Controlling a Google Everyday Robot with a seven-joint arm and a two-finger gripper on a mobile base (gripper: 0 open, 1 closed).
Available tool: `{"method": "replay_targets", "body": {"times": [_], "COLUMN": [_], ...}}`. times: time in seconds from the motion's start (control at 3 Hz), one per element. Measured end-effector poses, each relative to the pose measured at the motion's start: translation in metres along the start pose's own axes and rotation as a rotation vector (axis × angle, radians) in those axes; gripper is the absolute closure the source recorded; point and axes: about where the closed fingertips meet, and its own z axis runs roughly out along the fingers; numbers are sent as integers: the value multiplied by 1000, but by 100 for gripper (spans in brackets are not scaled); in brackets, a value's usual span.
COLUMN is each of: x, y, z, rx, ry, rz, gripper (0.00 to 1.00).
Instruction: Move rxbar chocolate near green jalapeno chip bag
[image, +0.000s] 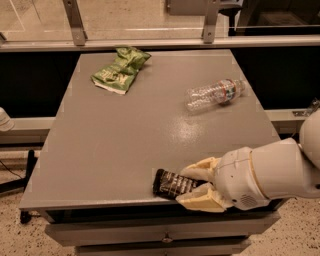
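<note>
Black-wrapped chocolate bar (171, 183) lies flat at the counter's (125, 130) 5 o'clock, by the front edge, its right end pinched between the cream fingers (202, 167) of the pincer (184, 186) reaching in from 4 o'clock. Well apart, the green chip bag (119, 70) sits at 11 o'clock; a clear bottle (214, 93) lies at 2 o'clock.
</note>
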Motion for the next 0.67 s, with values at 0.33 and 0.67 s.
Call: {"method": "replay_targets", "body": {"times": [0.33,0.67], "x": [0,-7], "y": [0,-9], "z": [0,-9], "rx": [6,29], "ry": [0,3], "rz": [0,-18], "gripper": [87,100]}}
